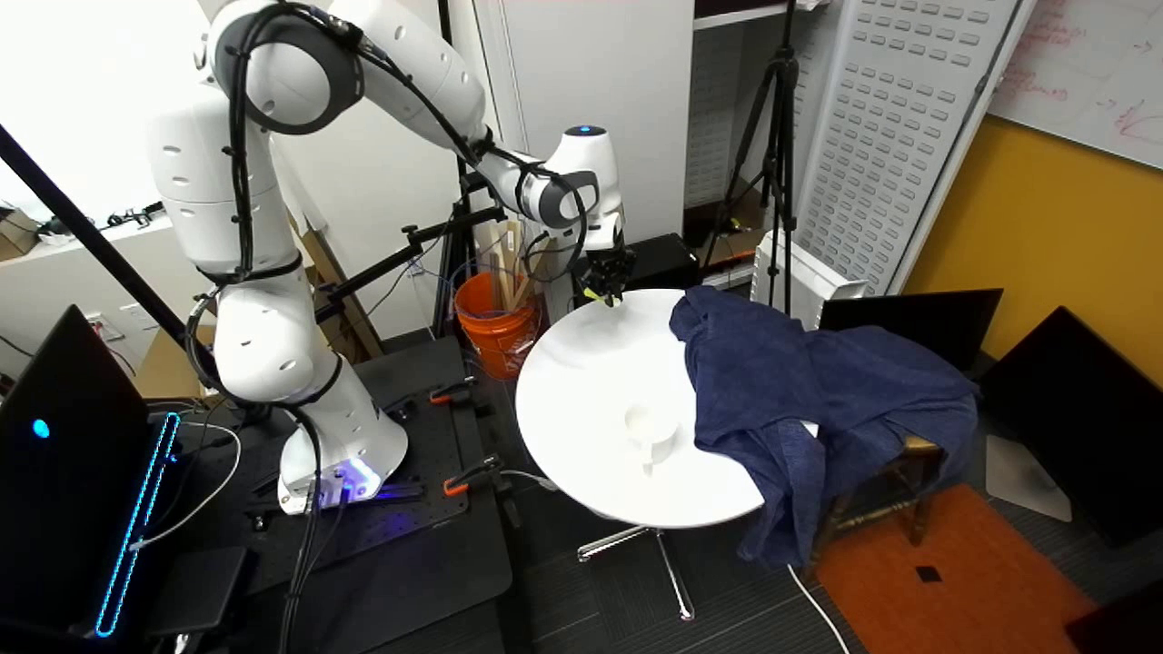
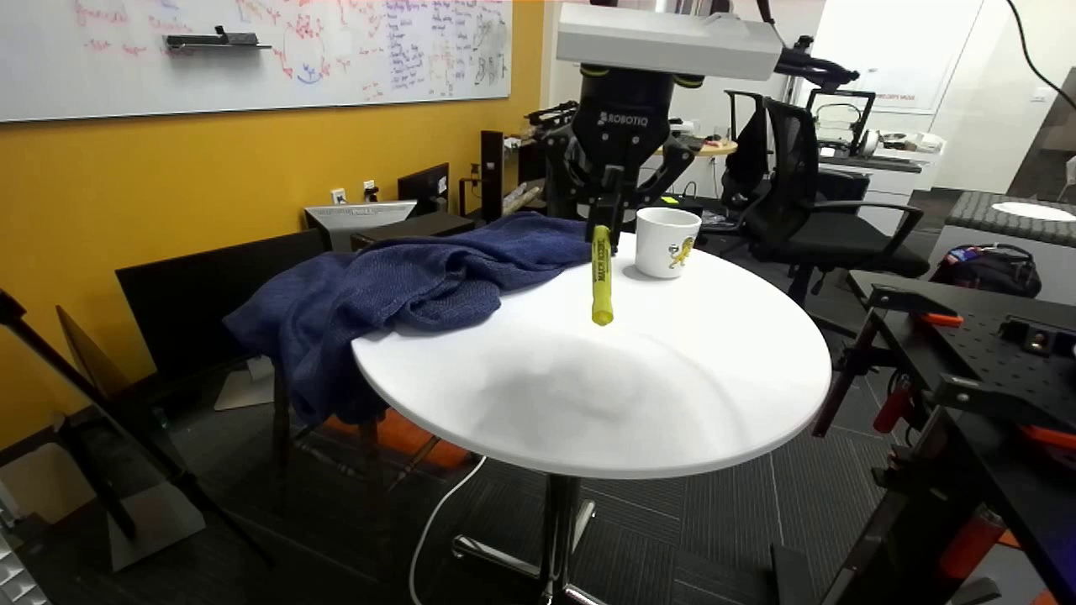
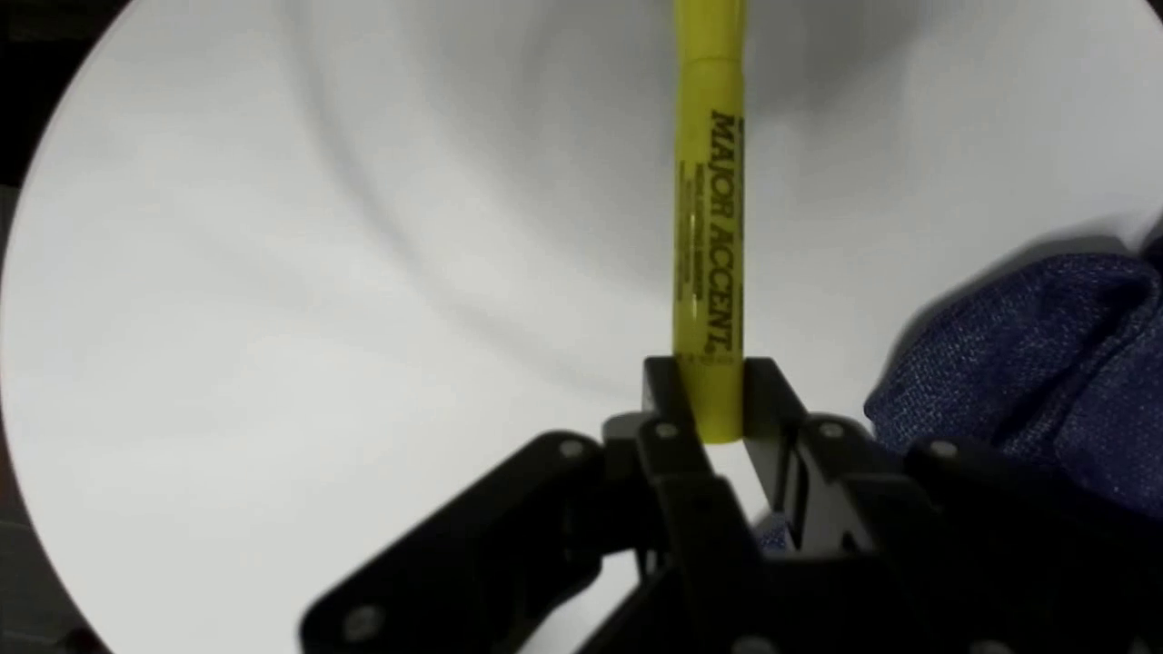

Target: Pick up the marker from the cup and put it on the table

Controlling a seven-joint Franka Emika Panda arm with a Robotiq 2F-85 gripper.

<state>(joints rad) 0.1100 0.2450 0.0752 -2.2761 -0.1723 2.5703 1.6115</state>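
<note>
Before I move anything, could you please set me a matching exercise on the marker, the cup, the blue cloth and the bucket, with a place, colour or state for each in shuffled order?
Things:
1. marker
2. cup
3. cloth
4. bucket

Descriptions:
A. orange
B. standing upright on the table
C. dark blue, lying partly off the table
D. clamped in the gripper

Pairs: 1-D, 2-B, 3-C, 4-A

Above your white counter (image 2: 714, 378), your gripper (image 3: 710, 395) shows black, your marker (image 3: 709, 227) yellow, black-lettered! On the counter, a white cup (image 2: 657, 244) printed in gold; over the counter's edge, dark blue cloth (image 2: 395, 281); near the counter, an orange bucket (image 1: 498, 338)!
</note>
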